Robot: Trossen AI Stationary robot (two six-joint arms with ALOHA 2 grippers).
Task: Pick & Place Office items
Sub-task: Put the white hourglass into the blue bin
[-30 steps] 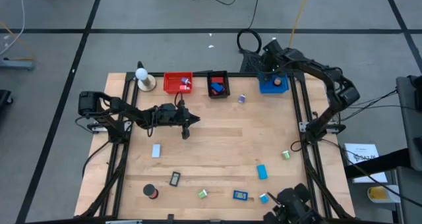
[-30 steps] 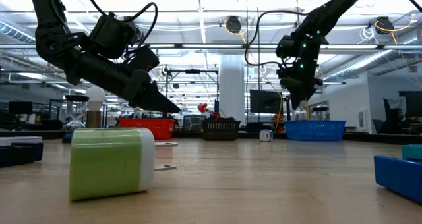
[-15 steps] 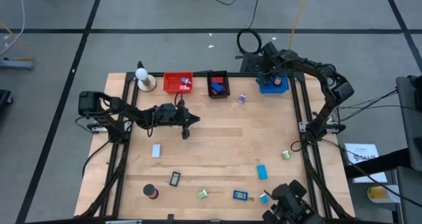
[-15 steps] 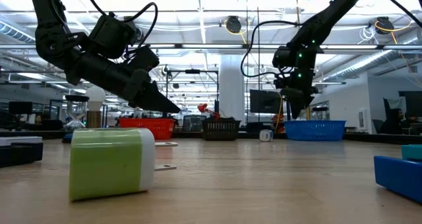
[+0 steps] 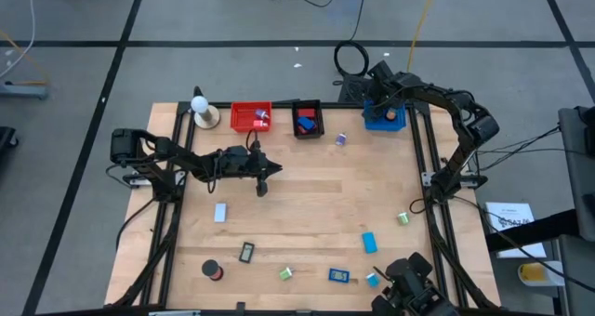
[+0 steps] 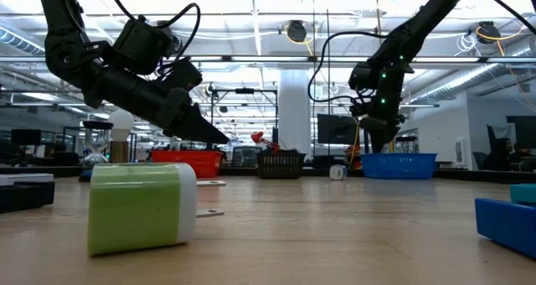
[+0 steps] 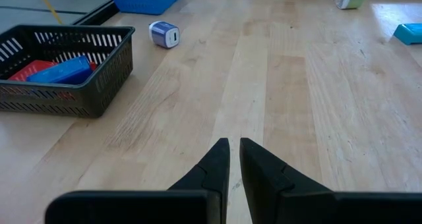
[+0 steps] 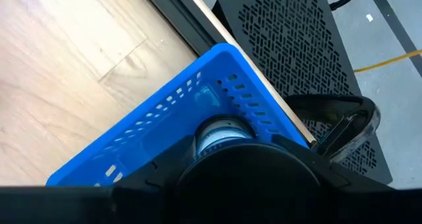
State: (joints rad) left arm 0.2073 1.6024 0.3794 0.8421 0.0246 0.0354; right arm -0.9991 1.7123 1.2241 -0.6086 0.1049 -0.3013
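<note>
From above I see the white ball on its tan base (image 5: 203, 111) at the upper left of the tabletop (image 5: 307, 204), with the red bin (image 5: 250, 117) just to its right. My left gripper (image 5: 263, 182) hangs over the upper left part of the tabletop, below the red bin, its fingers (image 7: 214, 165) clenched almost together with nothing between them.

Below it, in the left half of the frame, lie a light-blue block (image 5: 220, 213), a black roll (image 5: 213, 270) near the lower edge and the black-framed rectangle (image 5: 246, 253) beside it. A green charger (image 5: 285, 273) sits lower centre; in the low view it fills the left foreground.

The black bin (image 5: 307, 119) stands top centre with a red and a blue piece (image 7: 64, 69) inside. A small purple charger (image 5: 340, 139) lies just right of it on bare wood.

Further right, along the lower edge, are a dark blue block (image 5: 338, 276), a second light-blue block (image 5: 369, 243) and another small blue piece (image 5: 372, 279).

At the upper right, my right gripper (image 5: 383, 93) is over the blue bin (image 5: 384, 118); I cannot tell how its fingers stand. A round white-and-blue item (image 8: 219, 135) is at that bin. Another green charger (image 5: 403, 218) lies at the right edge.
</note>
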